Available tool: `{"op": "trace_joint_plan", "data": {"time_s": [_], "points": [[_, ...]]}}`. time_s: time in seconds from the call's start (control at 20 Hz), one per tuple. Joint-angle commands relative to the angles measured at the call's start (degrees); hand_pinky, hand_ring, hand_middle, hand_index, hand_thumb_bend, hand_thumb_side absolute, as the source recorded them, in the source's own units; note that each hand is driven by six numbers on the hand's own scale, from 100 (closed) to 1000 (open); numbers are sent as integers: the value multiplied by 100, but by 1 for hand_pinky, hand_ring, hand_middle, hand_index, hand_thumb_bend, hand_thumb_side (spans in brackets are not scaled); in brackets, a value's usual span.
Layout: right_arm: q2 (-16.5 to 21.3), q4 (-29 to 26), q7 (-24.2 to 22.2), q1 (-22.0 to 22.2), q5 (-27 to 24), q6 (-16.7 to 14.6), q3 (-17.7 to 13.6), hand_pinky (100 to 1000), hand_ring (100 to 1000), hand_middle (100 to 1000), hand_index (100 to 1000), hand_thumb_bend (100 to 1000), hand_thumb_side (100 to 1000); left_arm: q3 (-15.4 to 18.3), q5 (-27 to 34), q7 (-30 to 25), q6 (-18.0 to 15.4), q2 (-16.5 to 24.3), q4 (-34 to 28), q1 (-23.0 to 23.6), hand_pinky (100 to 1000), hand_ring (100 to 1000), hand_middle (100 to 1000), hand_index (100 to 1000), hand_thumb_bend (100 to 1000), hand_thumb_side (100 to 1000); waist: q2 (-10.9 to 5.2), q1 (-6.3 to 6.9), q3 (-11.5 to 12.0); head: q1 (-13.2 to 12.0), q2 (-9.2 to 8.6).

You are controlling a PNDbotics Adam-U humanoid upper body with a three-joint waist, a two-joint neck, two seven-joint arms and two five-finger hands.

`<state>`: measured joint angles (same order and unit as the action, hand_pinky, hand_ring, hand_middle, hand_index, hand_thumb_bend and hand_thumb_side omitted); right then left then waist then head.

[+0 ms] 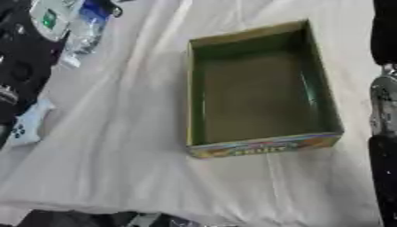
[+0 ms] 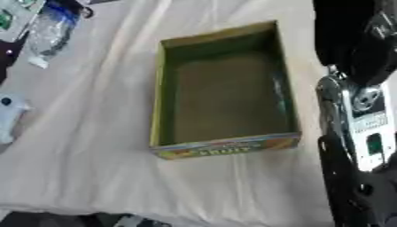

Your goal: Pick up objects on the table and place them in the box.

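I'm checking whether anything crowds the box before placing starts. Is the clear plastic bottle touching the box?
Apart. The left eye view shows the plastic bottle held up by my left gripper at the far left, with a wide stretch of bare white cloth between it and the box.

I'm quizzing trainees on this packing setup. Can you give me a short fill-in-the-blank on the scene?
1. The cardboard box holds ____.
2. The box rests on a ____ cloth.
3. The clear plastic bottle is held up toward the table's far ____ corner.
4. The bottle's cap is ____.

Missing words: nothing; white; left; blue
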<state>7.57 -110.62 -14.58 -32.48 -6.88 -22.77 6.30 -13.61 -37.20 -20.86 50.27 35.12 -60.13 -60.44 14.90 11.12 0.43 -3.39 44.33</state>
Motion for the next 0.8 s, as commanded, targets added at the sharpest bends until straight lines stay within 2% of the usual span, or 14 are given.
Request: {"op": "trace_joint_plan", "data": {"time_s": [0.05, 0.45, 0.8], "points": [[41, -24, 25, -8, 60, -32, -45, 789, 979, 911, 943, 100, 1000, -178, -35, -480, 78, 425, -483, -45, 100, 342, 612, 556, 258, 100, -164, -50, 11, 52, -22], [67, 35, 147, 40, 179, -69, -175, 789, 978, 911, 943, 100, 1000, -676, -192, -1445, -31, 582, -1611, -24, 100, 348, 659, 557, 269, 105, -278, -94, -23, 42, -22], [37, 32, 286, 57, 287, -61, -279, 789, 979, 912, 943, 100, 1000, -1008, -227, -2049, -56, 624, -2417, -34, 100, 330, 665, 544, 282, 100, -356, -85, -139, 56, -22]]}}
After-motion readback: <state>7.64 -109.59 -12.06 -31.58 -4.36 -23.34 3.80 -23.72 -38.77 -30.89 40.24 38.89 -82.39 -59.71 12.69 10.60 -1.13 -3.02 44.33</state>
